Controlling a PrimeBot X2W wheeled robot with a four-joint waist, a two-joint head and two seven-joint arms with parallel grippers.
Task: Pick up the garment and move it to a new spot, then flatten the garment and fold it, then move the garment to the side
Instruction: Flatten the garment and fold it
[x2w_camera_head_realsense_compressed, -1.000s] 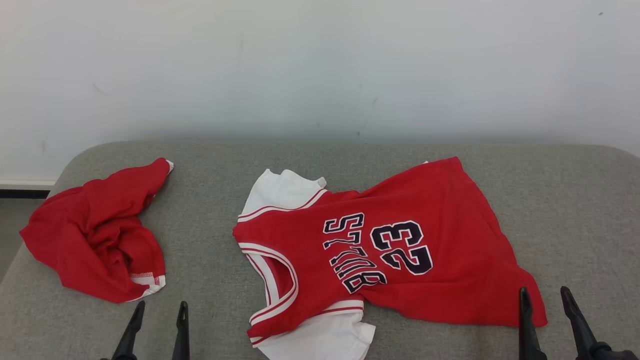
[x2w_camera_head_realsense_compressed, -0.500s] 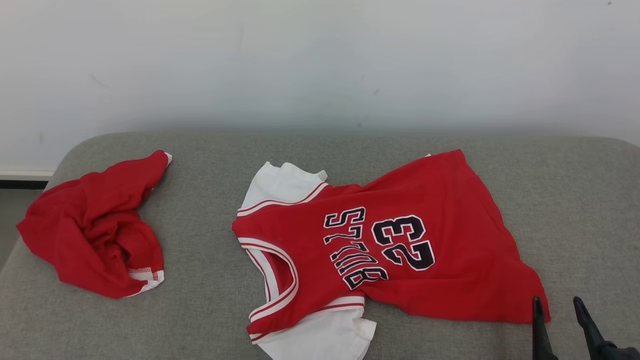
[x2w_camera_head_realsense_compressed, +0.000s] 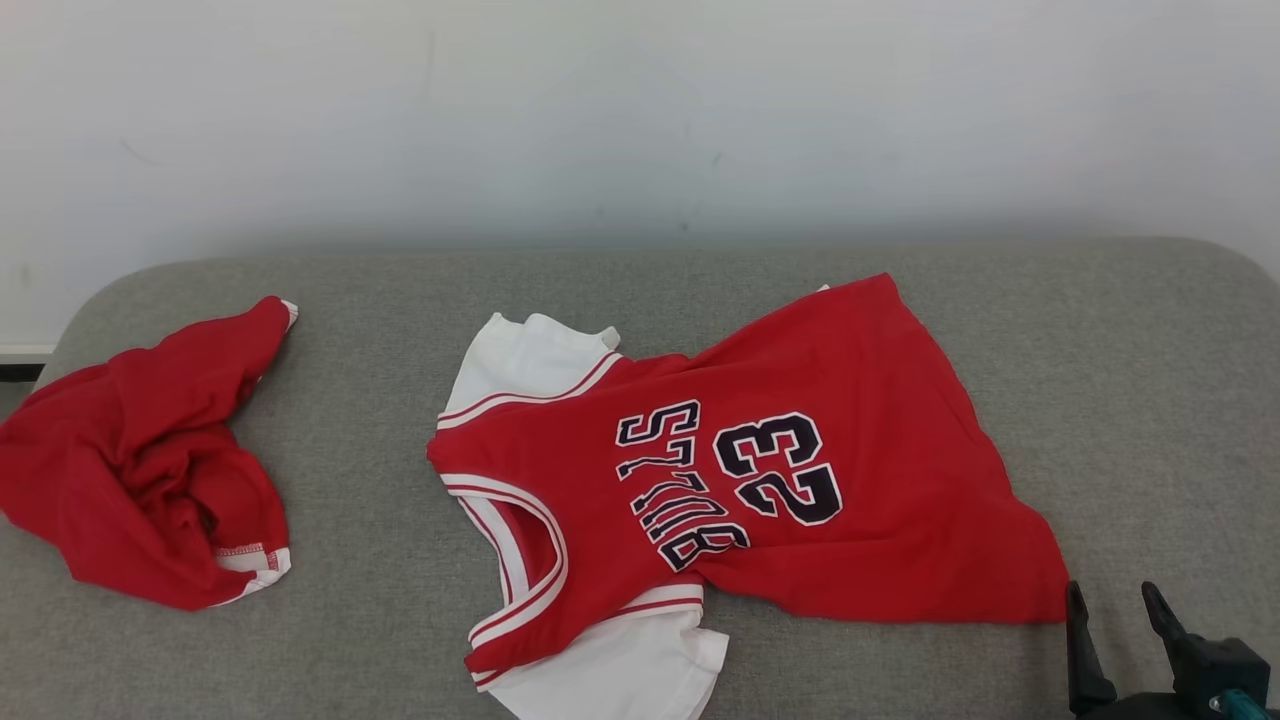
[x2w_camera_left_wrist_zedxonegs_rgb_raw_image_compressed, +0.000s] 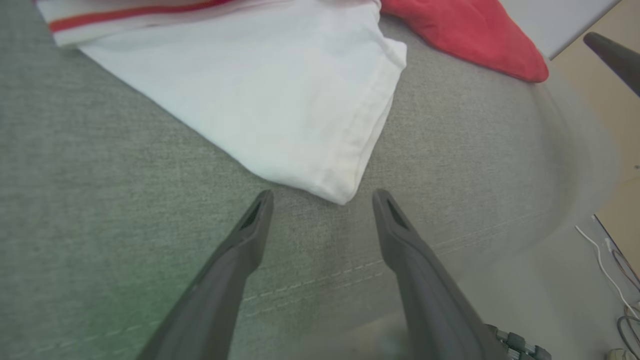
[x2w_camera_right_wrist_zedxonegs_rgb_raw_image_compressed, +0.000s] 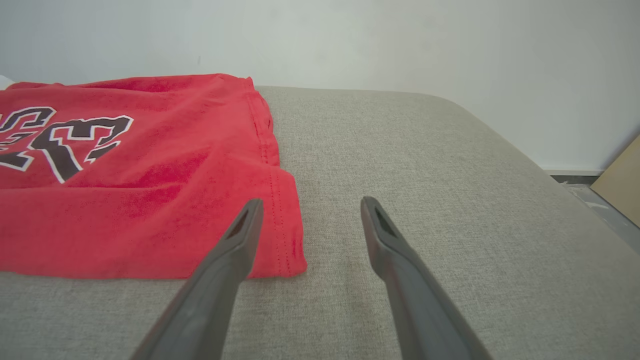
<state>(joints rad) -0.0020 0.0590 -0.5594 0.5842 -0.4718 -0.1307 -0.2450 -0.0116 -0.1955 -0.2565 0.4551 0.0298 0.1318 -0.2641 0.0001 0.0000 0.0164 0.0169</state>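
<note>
— How does the left gripper (x2w_camera_left_wrist_zedxonegs_rgb_raw_image_compressed: 322, 193) stand?

— Its two dark fingers are spread wide with nothing between them. The tips sit just short of the corner of the white sleeve (x2w_camera_left_wrist_zedxonegs_rgb_raw_image_compressed: 280, 100) of the jersey (x2w_camera_head_realsense_compressed: 760, 480). Whether they touch the grey cushion (x2w_camera_left_wrist_zedxonegs_rgb_raw_image_compressed: 100, 200) beneath cannot be told.

— And the right gripper (x2w_camera_head_realsense_compressed: 1112, 592)?

— It is parted and empty as well. In its own wrist view one finger (x2w_camera_right_wrist_zedxonegs_rgb_raw_image_compressed: 225, 260) crosses in front of the near corner of the red hem (x2w_camera_right_wrist_zedxonegs_rgb_raw_image_compressed: 280, 235), and the other is over bare cushion. In the head view it is at the lower right, just beside that hem corner.

— Where does the jersey lie?

— It is spread across the middle of the cushion, printed side up and somewhat wrinkled. The neckline is toward the robot's left and the hem toward its right, with the number 23 and the lettering showing.

— What else is around it?

— A second red garment (x2w_camera_head_realsense_compressed: 140, 470) lies crumpled near the cushion's left end, well apart from the jersey. A pale wall (x2w_camera_head_realsense_compressed: 640, 100) stands behind.
</note>
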